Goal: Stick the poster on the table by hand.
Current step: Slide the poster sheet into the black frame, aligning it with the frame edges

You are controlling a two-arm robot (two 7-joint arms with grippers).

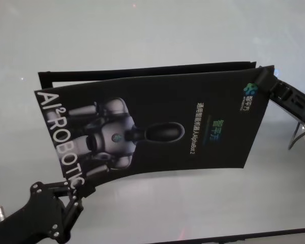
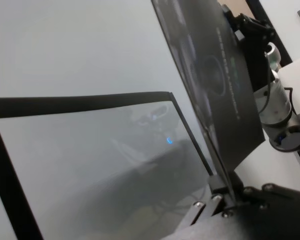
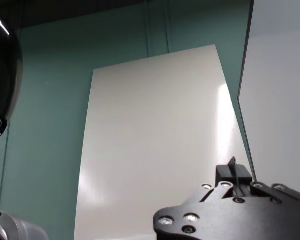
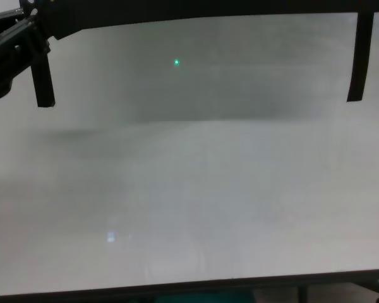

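- Head view: the poster (image 1: 157,127) is seen held above the table (image 1: 142,35), stretched between the two grippers — its printed face turned up toward the camera, with a grey-white robot figure and the white letters "AI²ROBOTIC" running along its left edge.
- The left gripper (image 1: 75,192) is closed on the poster's near-left corner, just below the white lettering; in the left wrist view the sheet's edge is seen pinched between the fingers (image 2: 216,196) of that gripper (image 2: 225,200).
- The right gripper (image 1: 264,81) is clamped on the far-right corner, beside a small blue-green logo (image 1: 250,89); in the right wrist view the thin edge of the sheet (image 3: 245,90) is gripped at the tips of that gripper (image 3: 238,176).
- A narrow black strip (image 1: 147,70) is visible behind the poster's far edge.
- Chest view: the poster's dark lower edge (image 4: 196,12) is seen along the top, clear of the tabletop (image 4: 189,208), with two black strips lying flat on it — one at the left (image 4: 43,79), one at the right (image 4: 359,60).
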